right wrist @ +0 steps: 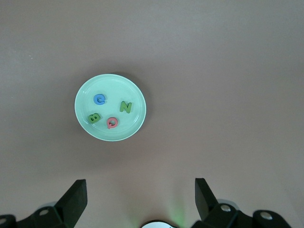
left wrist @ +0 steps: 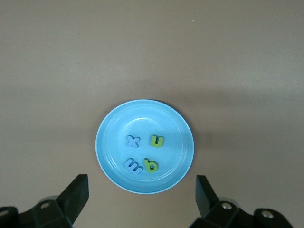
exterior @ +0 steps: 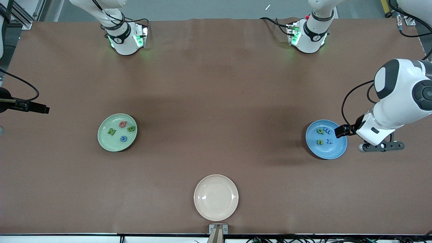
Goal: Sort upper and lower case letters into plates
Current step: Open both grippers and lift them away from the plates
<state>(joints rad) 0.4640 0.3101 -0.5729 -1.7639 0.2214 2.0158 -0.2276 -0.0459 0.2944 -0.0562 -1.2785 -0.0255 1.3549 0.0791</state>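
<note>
The pale green plate [exterior: 107,141] holds the pink-red Q [exterior: 123,124], green B [exterior: 131,128], green N [exterior: 111,131] and blue G [exterior: 124,138]. The blue plate [exterior: 332,152] holds the green q [exterior: 319,130], blue m [exterior: 327,129], green u [exterior: 319,142] and blue x [exterior: 329,141]. My left gripper [left wrist: 142,187] is open and empty, high up beside the blue plate [left wrist: 109,123]. My right gripper [right wrist: 140,190] is open and empty, high over the table near its own base, with the green plate [right wrist: 137,92] below it; it is at the edge of the front view.
An empty cream-beige plate [exterior: 216,197] lies near the table's front-camera edge, midway along. My black right gripper with its cable [exterior: 23,105] juts in at the right arm's end. Both arm bases [exterior: 123,40] [exterior: 308,37] stand along the table's edge farthest from the front camera.
</note>
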